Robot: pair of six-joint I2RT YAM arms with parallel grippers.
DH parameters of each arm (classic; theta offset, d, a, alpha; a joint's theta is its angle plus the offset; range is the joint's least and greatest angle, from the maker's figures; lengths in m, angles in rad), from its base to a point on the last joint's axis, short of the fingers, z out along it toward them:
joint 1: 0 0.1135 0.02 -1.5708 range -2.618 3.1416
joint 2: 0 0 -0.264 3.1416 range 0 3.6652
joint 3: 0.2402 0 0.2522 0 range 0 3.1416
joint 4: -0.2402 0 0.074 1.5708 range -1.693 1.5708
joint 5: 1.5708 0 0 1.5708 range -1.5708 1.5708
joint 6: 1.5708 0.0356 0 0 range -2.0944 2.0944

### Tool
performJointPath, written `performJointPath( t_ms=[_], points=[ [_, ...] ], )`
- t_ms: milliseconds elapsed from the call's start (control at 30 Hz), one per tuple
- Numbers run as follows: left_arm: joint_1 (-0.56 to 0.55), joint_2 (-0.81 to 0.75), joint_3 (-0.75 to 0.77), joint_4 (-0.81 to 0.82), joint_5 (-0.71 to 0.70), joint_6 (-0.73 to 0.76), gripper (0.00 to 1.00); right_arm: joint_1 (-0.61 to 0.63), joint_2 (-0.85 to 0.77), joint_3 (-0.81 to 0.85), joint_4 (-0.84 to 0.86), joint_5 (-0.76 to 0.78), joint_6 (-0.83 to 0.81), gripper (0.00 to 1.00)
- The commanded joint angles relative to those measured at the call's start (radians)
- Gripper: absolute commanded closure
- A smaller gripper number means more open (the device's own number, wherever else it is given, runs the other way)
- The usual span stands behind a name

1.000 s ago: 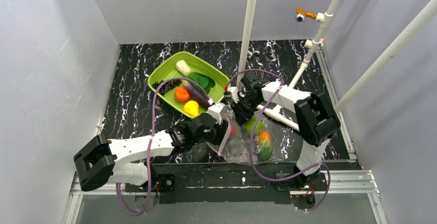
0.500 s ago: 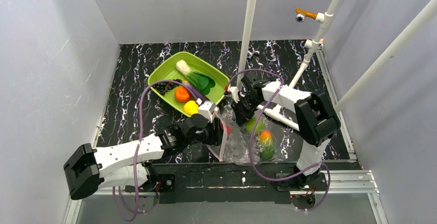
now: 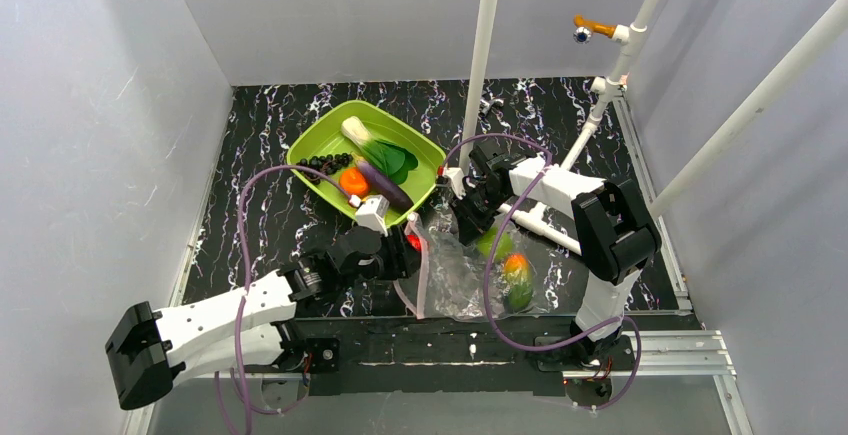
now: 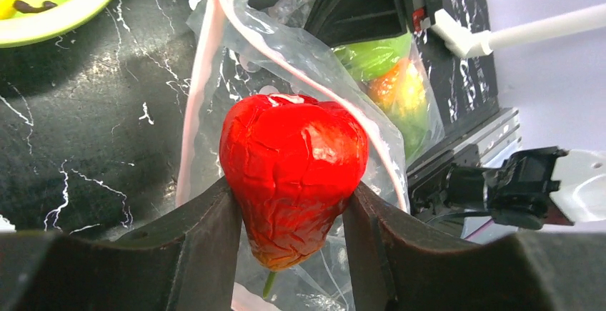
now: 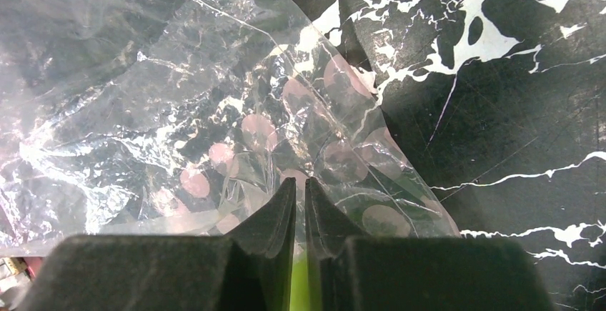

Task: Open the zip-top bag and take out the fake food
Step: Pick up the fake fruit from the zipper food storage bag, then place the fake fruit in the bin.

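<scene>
The clear zip-top bag [image 3: 455, 270] lies open at the front middle, its pinkish zip strip [image 4: 194, 89] facing left. My left gripper [image 3: 412, 247] is shut on a red fruit [image 4: 291, 168] and holds it just outside the bag's mouth. My right gripper [image 3: 462, 223] is shut on the bag's upper edge [image 5: 286, 146] and pinches the plastic. A green apple [image 3: 492, 245] and an orange-green fruit [image 3: 515, 280] are still inside the bag. The orange [image 3: 352, 183], eggplant [image 3: 385, 187], grapes [image 3: 325, 163] and leafy green [image 3: 375, 150] lie in the lime-green tray [image 3: 320, 135].
A white upright pole [image 3: 483, 55] stands behind the right arm. A white pipe frame [image 3: 620, 55] with blue and orange taps runs along the right. Purple cables loop over both arms. Grey walls close in the left, back and right.
My left arm has drawn back to the left, pulling the red fruit out of the bag's mouth. The yellow lemon is now hidden under the left arm. The right gripper has held still.
</scene>
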Motion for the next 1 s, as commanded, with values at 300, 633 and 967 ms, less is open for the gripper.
performJointPath(
  t_ms=[300, 633, 967],
  points=[
    [0.062, -0.155, -0.02, -0.065, -0.047, -0.111, 1.0, -0.008, -0.028, 0.015, -0.019, -0.004, -0.017, 0.84],
    [0.09, -0.223, -0.014, -0.118, -0.053, -0.096, 1.0, -0.01, -0.028, 0.015, -0.021, -0.004, -0.017, 0.84],
    [0.112, -0.27, 0.015, -0.186, -0.062, -0.06, 1.0, -0.012, -0.028, 0.015, -0.022, -0.006, -0.019, 0.84]
  ],
)
